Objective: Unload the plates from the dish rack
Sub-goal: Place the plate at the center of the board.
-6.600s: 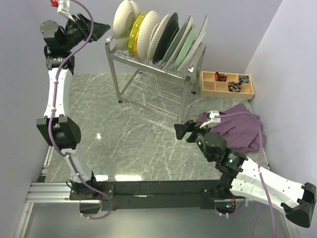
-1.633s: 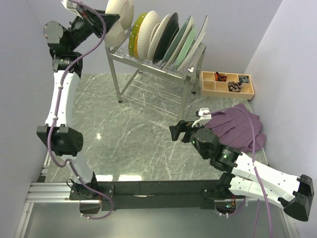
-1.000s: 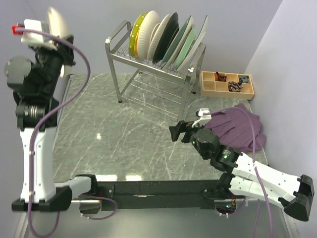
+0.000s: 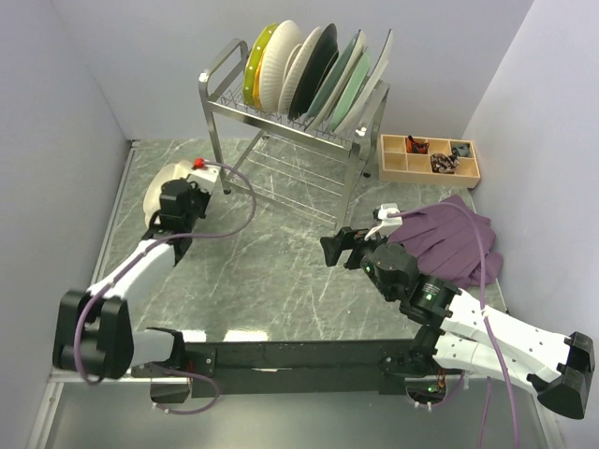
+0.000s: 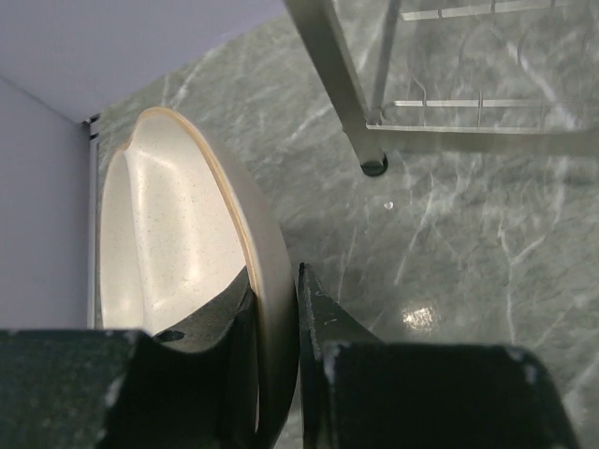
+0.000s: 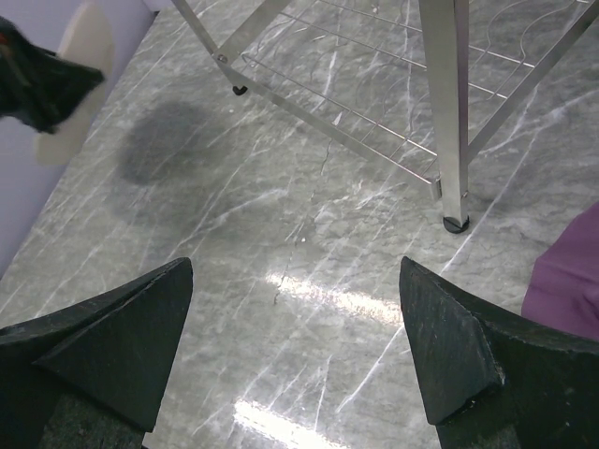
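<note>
Left claw point(image 5: 276, 323) pinched narrow, arm stretched low; right claw point(image 6: 295, 281) wide apart.

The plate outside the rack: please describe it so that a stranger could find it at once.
Start at the silver dish rack at the back of the table. Look forward and left, near the left wall, where the left end effector grips a cream plate by its rim. The other plates stand in the rack; this one alone is out.
</note>
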### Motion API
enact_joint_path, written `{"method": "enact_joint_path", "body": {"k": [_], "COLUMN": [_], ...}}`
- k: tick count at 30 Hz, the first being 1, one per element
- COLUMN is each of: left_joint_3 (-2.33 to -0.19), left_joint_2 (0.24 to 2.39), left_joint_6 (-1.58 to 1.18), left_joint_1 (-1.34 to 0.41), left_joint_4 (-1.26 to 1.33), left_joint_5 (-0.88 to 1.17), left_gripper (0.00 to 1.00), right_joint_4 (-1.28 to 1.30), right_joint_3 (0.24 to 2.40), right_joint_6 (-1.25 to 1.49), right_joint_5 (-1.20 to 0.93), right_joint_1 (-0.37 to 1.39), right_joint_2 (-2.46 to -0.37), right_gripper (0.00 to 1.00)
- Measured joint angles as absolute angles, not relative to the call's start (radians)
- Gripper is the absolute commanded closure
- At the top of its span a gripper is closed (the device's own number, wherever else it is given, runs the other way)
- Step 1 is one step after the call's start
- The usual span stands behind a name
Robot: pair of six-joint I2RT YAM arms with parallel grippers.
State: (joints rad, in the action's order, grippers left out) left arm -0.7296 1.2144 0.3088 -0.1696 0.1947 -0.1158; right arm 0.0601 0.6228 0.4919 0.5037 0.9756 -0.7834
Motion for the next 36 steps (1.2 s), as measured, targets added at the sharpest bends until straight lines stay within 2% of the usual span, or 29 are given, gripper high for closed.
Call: {"method": "enact_joint_path", "body": {"k": [6,7,11,12,16,18,23,28,30,35,36], "left_joint_3": [-0.717,-0.717,-0.717,-0.717,-0.717,-0.717,-0.718,-0.725,-0.737,-0.764,-0.764], "left_joint_2": [1.379,1.396,1.457,1.471,1.515,1.539,1.604,1.618,1.618,1.616,1.614], "left_joint_6": [0.434,0.452,0.528,0.545,0.577,0.591,0.615,0.625,0.61,0.534,0.518], "left_joint_1": [-0.179,-0.178,-0.178,-0.178,-0.178,-0.183,-0.197,-0.207,-0.208,-0.213,-0.214], "left_joint_4": [0.289,0.294,0.311,0.316,0.336,0.345,0.358,0.383,0.383,0.369,0.363], "left_joint_5": [-0.122,-0.126,-0.136,-0.136,-0.138,-0.146,-0.161,-0.184,-0.188,-0.194,-0.192], "left_gripper": [0.98,0.94,0.92,0.87,0.83,0.76,0.72,0.57,0.47,0.4,0.31], "right_joint_4": [0.06,0.06,0.06,0.06,0.063,0.063,0.062,0.062,0.062,0.062,0.062], "right_joint_3": [0.623,0.623,0.623,0.623,0.623,0.623,0.623,0.623,0.623,0.623,0.623], "right_joint_6": [0.492,0.492,0.492,0.492,0.492,0.492,0.492,0.492,0.492,0.492,0.492], "right_joint_5": [0.503,0.503,0.503,0.503,0.499,0.495,0.496,0.495,0.496,0.495,0.495], "right_joint_1": [0.976,0.976,0.976,0.976,0.976,0.977,0.978,0.978,0.978,0.978,0.978], "right_joint_2": [-0.783,-0.783,-0.784,-0.785,-0.791,-0.789,-0.78,-0.778,-0.778,-0.778,-0.777], "right_gripper": [0.04,0.04,0.03,0.04,0.04,0.03,0.04,0.04,0.04,0.04,0.04]}}
